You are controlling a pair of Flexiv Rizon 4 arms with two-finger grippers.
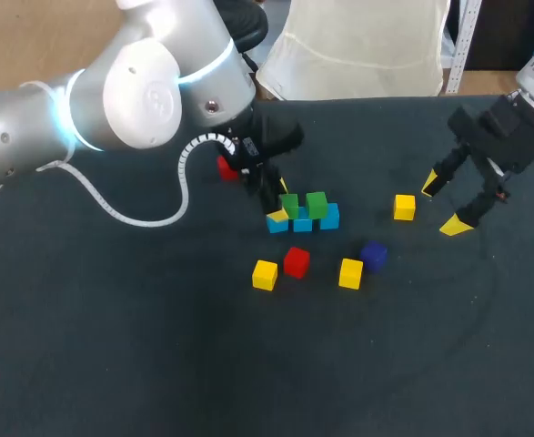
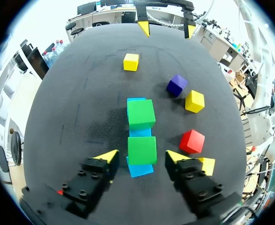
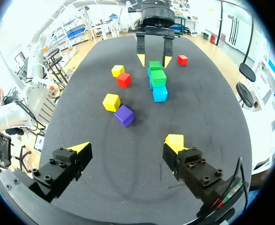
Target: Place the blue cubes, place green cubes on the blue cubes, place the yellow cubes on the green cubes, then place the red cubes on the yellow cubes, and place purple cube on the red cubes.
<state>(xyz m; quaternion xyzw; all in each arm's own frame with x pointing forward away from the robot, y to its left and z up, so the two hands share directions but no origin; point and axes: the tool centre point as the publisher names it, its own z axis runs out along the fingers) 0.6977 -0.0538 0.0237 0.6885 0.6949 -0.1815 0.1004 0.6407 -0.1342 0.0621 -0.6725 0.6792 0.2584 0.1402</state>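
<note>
Left fingers [image 2: 108,156] spread, gaps either side of green cube [image 2: 142,150], right fingers [image 3: 79,149] released, open table [image 1: 157,364] beneath

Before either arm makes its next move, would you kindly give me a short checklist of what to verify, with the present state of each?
1. Left gripper not clamping anything: ok, fingers open on either side of the nearer green cube, with gaps showing.
2. Farther green cube resting on the blue cubes: ok.
3. Both green ones squarely seated: cannot tell.
4. Right gripper empty: ok, open and holding nothing.
5. Yellow cube closest to that gripper free to grasp: ok, it stands apart from the others.
6. Yellow layer begun: not ok, none stacked yet.
</note>
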